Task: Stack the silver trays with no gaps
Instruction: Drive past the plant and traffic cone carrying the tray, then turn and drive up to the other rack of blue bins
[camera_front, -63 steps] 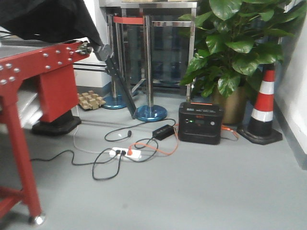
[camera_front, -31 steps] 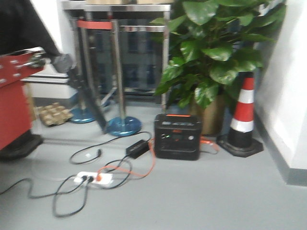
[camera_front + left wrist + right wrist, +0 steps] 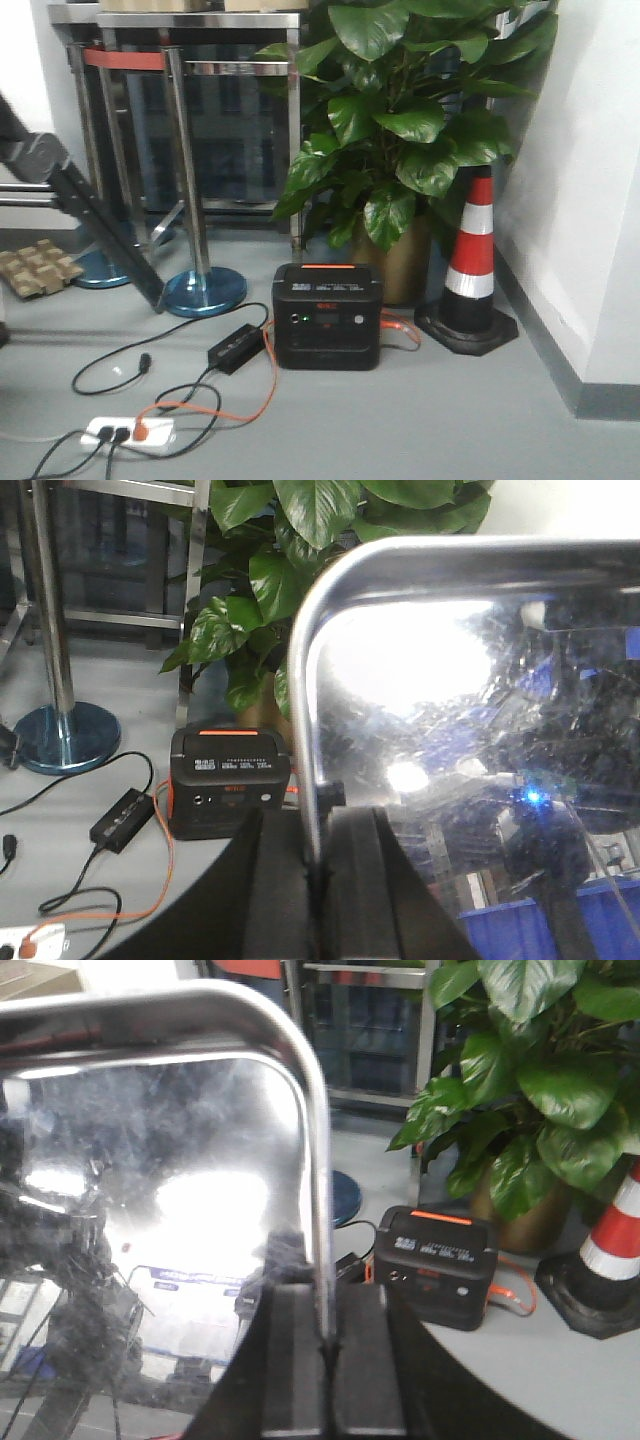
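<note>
Left pincer (image 3: 318, 840) astride silver tray (image 3: 480, 730) rim

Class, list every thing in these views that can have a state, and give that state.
silver tray, held by its rim
left gripper, shut on the silver tray
right gripper, shut on the silver tray
power station, on, green light lit
power strip, plugs inserted
traffic cone, upright

Power station (image 3: 328, 315) before plant (image 3: 400, 130) — cone (image 3: 470, 265) right of it, stanchion (image 3: 192, 200) left, power strip (image 3: 128, 432) nearer, left.
</note>
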`<act>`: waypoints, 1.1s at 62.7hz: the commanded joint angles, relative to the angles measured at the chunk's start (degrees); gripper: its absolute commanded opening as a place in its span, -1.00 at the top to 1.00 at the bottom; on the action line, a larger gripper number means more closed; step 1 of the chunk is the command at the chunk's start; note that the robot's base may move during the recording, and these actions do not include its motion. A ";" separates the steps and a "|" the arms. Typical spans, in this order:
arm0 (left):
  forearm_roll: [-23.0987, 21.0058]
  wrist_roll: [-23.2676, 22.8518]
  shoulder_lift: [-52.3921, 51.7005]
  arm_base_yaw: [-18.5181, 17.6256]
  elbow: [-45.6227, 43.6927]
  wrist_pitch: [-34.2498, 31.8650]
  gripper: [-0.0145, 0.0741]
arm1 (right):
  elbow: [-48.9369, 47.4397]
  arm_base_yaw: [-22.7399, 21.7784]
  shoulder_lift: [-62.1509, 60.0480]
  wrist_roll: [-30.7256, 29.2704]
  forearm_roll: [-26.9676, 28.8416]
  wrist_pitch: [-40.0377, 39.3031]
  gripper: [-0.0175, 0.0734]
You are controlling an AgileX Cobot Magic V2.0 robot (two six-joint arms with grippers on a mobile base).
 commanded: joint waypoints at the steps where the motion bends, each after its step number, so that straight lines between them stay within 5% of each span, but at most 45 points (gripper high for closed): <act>1: -1.17 0.17 -0.29 -0.64 -0.52 -1.84 0.71 | -0.61 0.11 -0.67 0.38 -0.30 -4.44 0.79; 69: -1.17 0.17 -0.29 -0.64 -0.52 -1.84 0.71 | -0.61 0.11 -0.67 0.38 -0.30 -4.44 0.79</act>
